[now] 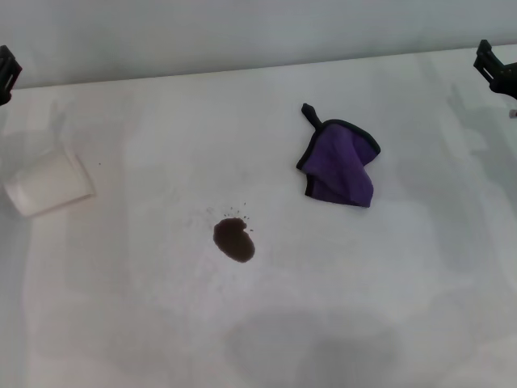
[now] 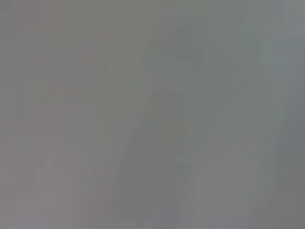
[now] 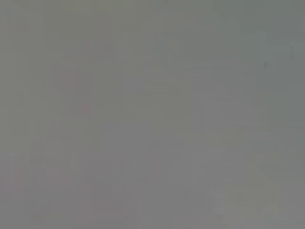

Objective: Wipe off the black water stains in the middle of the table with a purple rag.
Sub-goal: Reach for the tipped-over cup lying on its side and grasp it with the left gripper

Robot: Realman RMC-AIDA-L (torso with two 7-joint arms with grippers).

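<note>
The black water stains (image 1: 233,240) form a small dark oval puddle with tiny specks near the middle of the white table (image 1: 404,283). The purple rag (image 1: 342,163) lies crumpled to the right of and behind the puddle, its black loop tab pointing to the far left. My left gripper (image 1: 5,74) shows only as a black part at the far left edge. My right gripper (image 1: 494,68) shows as a black part at the far right edge. Both are well away from the rag and the stain. Both wrist views show only plain grey.
A white paper cup (image 1: 48,183) lies on its side at the left of the table. The table's far edge (image 1: 242,71) meets a pale wall.
</note>
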